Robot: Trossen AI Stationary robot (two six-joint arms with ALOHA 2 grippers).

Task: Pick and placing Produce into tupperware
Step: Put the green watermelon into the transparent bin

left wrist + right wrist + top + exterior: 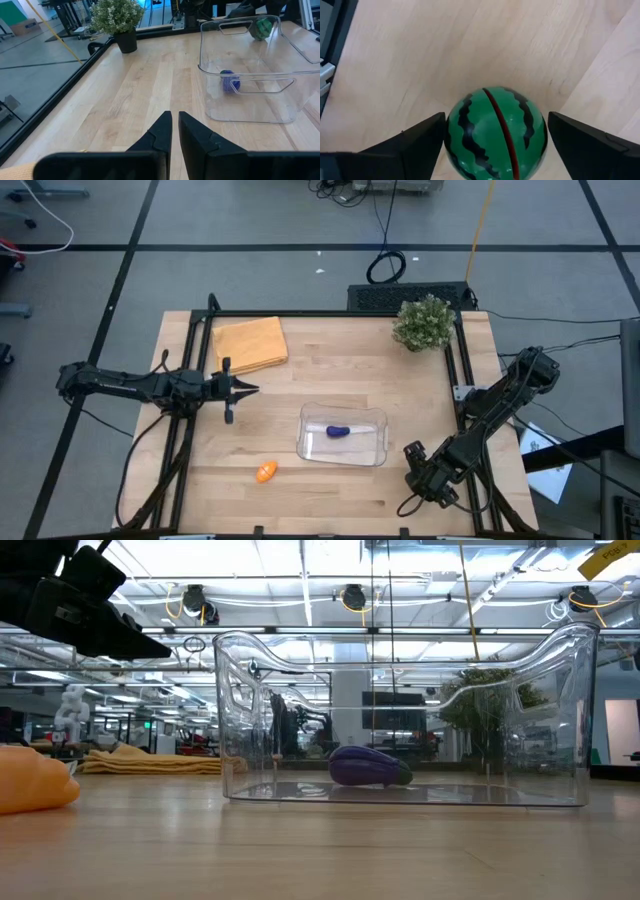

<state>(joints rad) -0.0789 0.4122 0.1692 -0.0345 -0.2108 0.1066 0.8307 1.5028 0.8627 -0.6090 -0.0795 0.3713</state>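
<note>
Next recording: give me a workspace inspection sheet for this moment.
Surface: wooden table, bare wood.
Job's things: purple piece inside clear tupperware; orange piece on table; green striped ball between right pincer's fingers, not gripped.
Clutter: folded orange cloth; potted plant.
Grippers: left pincer shut, empty, near cloth; right pincer open around ball.
Cables: on floor.
Surroundings: nothing seen.

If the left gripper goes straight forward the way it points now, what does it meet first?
Probably the tupperware. The left gripper, fingers nearly shut, points across bare table toward its near wall, though it may pass just beside it; depth is unclear.
</note>
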